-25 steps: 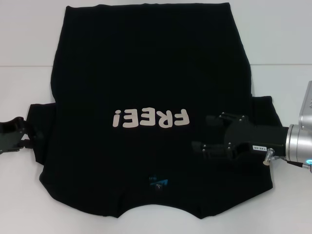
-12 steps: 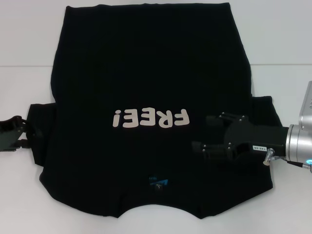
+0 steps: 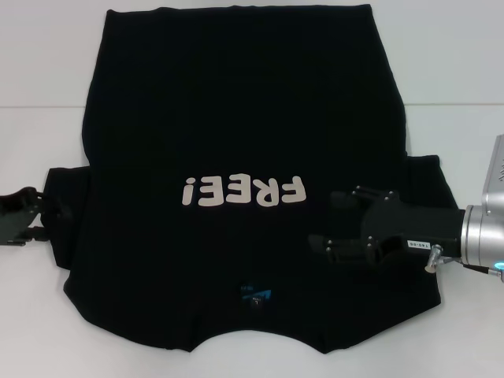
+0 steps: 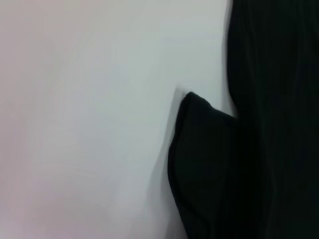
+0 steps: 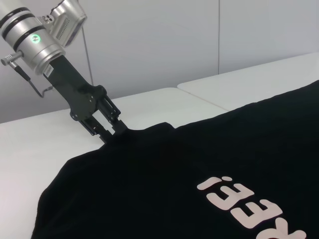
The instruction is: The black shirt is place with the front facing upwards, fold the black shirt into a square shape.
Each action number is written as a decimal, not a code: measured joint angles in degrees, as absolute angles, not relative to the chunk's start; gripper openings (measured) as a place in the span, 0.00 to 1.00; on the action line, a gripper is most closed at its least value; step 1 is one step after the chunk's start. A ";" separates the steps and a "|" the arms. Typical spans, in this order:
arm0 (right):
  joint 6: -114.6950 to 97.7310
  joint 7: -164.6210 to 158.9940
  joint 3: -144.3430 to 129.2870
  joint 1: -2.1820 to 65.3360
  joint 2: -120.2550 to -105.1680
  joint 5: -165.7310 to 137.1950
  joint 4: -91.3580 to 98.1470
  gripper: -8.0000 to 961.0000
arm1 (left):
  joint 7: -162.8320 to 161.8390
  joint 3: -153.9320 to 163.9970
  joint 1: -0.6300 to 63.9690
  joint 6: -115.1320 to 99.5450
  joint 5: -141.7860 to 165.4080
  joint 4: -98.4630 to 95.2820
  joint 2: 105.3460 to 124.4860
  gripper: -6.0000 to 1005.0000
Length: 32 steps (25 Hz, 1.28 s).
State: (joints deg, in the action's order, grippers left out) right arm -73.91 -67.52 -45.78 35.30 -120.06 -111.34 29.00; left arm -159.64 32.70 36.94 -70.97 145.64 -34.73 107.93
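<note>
While black shirt (image 3: 236, 118) lies flat, right gripper (image 3: 329, 224) hovers above.

Black shirt (image 3: 236, 118) flat on white table (image 3: 457, 71)

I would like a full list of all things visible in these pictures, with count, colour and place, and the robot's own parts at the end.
black shirt: one, black, spread flat across the middle of the table, front up.
"FREE!" lettering: one, pale pinkish, on the shirt's chest.
neck tag: one, blue, at the collar, near the robot.
table: one, white, under the shirt.
left gripper: one, black, at the shirt's left sleeve edge.
right gripper: one, black, above the shirt's right side, near the lettering, fingers apart.
</note>
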 joint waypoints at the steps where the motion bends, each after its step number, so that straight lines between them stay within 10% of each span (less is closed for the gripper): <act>1: -73.91 -67.51 -45.79 35.28 -120.06 -111.33 29.00 0.98 | -159.64 32.76 36.94 -70.96 145.64 -34.69 107.96 0.56; 32: -73.66 -67.50 -45.79 35.17 -120.06 -111.18 28.91 0.98 | -159.23 33.13 37.09 -69.05 147.02 -34.82 108.13 0.56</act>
State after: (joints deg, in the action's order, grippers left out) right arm -73.66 -67.50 -45.79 35.17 -120.06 -111.18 28.91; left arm -159.23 33.13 37.09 -69.05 147.02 -34.82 108.13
